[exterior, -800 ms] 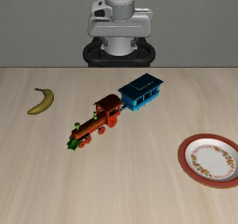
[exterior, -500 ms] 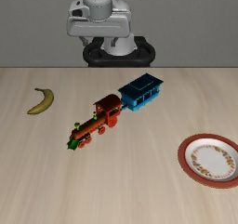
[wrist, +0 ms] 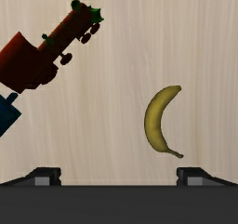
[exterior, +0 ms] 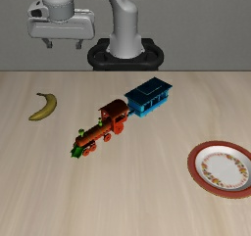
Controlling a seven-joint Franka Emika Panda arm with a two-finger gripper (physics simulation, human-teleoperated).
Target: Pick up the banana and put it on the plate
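Carries the gripper (wrist: 120, 177) with both fingers (wrist: 195, 175) set wide apart and nothing between them, presumably to be ready to straddle the fruit. Hangs high above the table (exterior: 157, 196), well clear of everything on it.

Looks down on the banana (wrist: 160, 121), just ahead of the fingertips and nearer one finger than the other, not centred in the gap. Finds it lying flat on the wood, curved, its length running roughly away from the fingertips and so across the line that joins them. Seems to suit a close across its narrow body once lined up. Needs, by this reckoning, a small sideways shift and then a long descent before any grasp.

Sees the toy locomotive (wrist: 46, 51) farther out, off toward the other finger's side, with the blue wagon (wrist: 7, 112) right behind it. Leaves both well apart from the banana, so unlikely to hinder the reach.

Puts the plate (exterior: 194, 162) farthest of all, at the exterior view's right, bare, with the train between it and the banana. Probably calls for a lifted carry over the toys. Counts as approach stage only: banana untouched, nothing yet on the plate.
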